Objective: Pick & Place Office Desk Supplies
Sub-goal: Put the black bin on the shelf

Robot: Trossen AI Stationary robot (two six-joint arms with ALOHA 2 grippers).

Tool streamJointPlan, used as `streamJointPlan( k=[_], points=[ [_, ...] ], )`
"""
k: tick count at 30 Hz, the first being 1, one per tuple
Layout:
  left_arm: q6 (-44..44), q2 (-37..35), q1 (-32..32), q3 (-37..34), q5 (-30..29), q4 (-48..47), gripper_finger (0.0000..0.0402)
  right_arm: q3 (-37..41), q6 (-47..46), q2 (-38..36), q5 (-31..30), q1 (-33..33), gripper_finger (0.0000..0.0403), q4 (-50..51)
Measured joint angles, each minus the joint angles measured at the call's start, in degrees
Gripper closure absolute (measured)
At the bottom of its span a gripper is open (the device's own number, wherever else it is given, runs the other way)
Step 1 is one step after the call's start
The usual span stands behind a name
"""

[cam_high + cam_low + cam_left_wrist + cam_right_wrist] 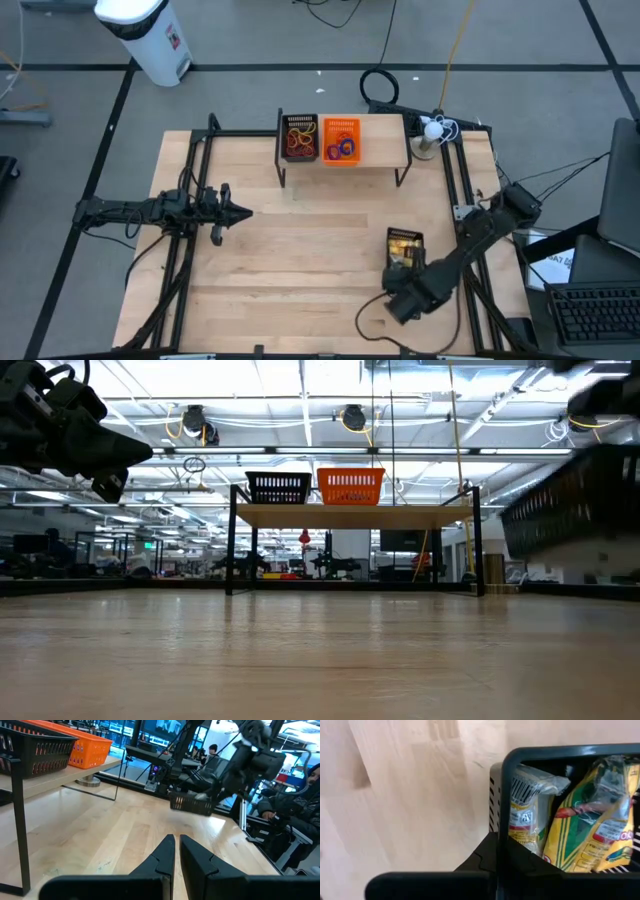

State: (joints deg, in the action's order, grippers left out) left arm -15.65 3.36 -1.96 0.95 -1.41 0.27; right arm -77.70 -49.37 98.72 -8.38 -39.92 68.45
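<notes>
Seen from above, a pale wooden table (300, 250) fills the middle of the frame, with a dark robot arm reaching in from each side. At the upper centre of the table stands a low wooden shelf (375, 140) on thin black legs, carrying two small baskets side by side. The black basket (298, 138) on the left holds thin orange-red rubber bands (300, 140); the orange basket (341, 141) just beside it on the right holds small blue and purple rings (343, 150). At the lower right of the frame a third, dark basket (405, 250) sits near the table's right side, packed with yellow and white packets (403, 247). The right gripper (405, 285) is at this basket's near edge, and its wrist camera shows its two dark fingers (485, 857) closed on the basket's rim, one on each side of the wall, with the packets (580, 820) standing upright just inside. The left gripper (240, 211) hangs at the middle left of the frame, above bare wood, well apart from all three baskets. Its fingers (165, 852) are drawn together with only a narrow slit between them, holding nothing. In the level view across the table, the shelf with its two baskets stands at the centre of the frame.
</notes>
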Motion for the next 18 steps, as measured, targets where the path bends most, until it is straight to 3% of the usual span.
streamJointPlan(
  k=[7,11,18],
  points=[
    [0.02,0.0,0.0,-0.02,-0.13,0.0,0.0376,-11.89,1.43,0.02,-2.91,-1.38,0.0402,13.88],
    [0.34,0.01,0.0,-0.02,-0.15,0.0,0.0376,-20.28,4.89,0.0,-7.61,-0.31,0.0402,20.34],
    [0.48,0.02,-0.04,-0.02,-0.18,0.0,0.0376,-30.94,17.87,0.0,-12.68,4.42,0.0402,21.29]
  ],
)
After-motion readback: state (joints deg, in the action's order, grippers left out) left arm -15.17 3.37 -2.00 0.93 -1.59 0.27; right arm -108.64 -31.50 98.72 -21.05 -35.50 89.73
